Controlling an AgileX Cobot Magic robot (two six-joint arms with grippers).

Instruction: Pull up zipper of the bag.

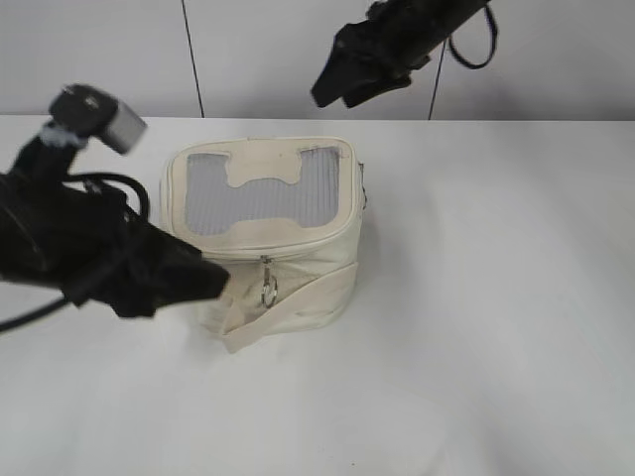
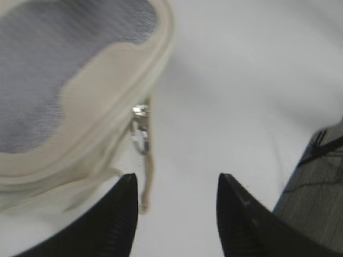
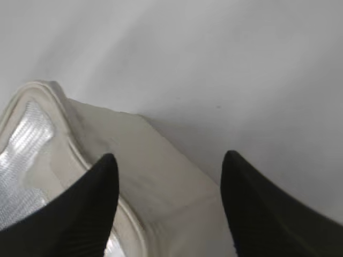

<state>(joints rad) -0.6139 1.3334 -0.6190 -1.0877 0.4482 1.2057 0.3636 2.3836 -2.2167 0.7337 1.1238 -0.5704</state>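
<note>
A cream bag (image 1: 263, 230) with a grey mesh top panel stands on the white table. Its metal zipper pull (image 1: 268, 288) with a ring hangs on the front face below the lid seam; it also shows in the left wrist view (image 2: 140, 128), with a thin cream strap (image 2: 149, 182) below it. My left gripper (image 1: 203, 283) is open and empty, just left of the pull; in the left wrist view its fingertips (image 2: 177, 184) sit below the pull. My right gripper (image 1: 332, 91) is open and empty, high above the bag's back right; its fingertips (image 3: 167, 166) frame the bag's side (image 3: 155, 176).
The white table (image 1: 496, 297) spreads to the right and front of the bag. A pale wall with dark vertical seams (image 1: 193, 59) stands behind. A dark grey object (image 2: 316, 193) shows at the right edge of the left wrist view.
</note>
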